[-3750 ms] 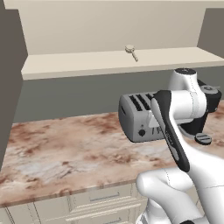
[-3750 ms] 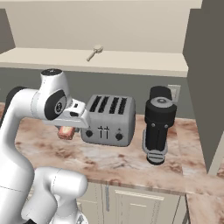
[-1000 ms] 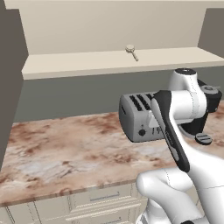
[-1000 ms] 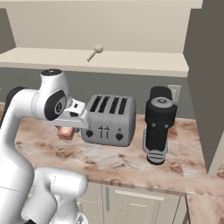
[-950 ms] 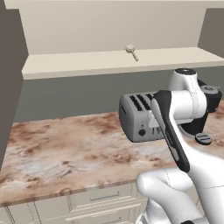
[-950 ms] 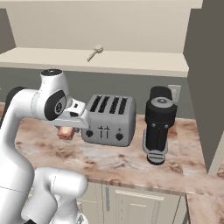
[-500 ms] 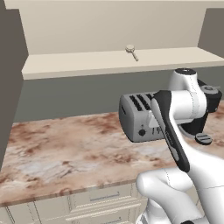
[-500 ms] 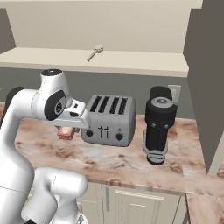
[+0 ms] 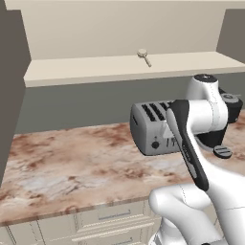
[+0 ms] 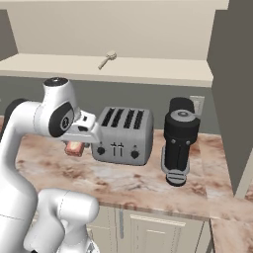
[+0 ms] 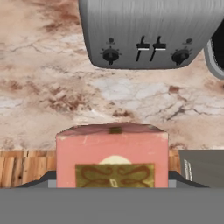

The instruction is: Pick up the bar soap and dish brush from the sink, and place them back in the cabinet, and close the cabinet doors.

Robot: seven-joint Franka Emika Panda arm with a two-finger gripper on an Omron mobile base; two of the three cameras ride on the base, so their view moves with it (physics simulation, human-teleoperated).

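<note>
Pincer: the pincer (image 10: pixel 74 148) hangs low over the bench, just left of the toaster in the right base view. Its jaws stand wide and are closed on the two sides of the bar soap; in the hand view the dark finger tips (image 11: pixel 38 180) show at both lower sides of the block.

Bar soap: the bar soap (image 11: pixel 112 155) is held in the pincer, above the bench and not touching it. It is a reddish-pink block with a gold ornament on its face. In the right base view it shows as a small reddish block (image 10: pixel 74 148) under the hand.

Dish brush: the dish brush (image 9: pixel 143 56) lies on the shelf of the cabinet (image 9: pixel 119 69), near the middle, its round head toward the back wall.

Bench: the bench (image 9: pixel 72 162) has a marbled brown and cream top, with cream drawers (image 9: pixel 112 217) under it.

Toaster: the grey four-slot toaster (image 10: pixel 122 134) stands on the bench, just beside the held soap.

Coffee machine: a black coffee machine (image 10: pixel 180 143) stands right of the toaster, near the wall.
</note>
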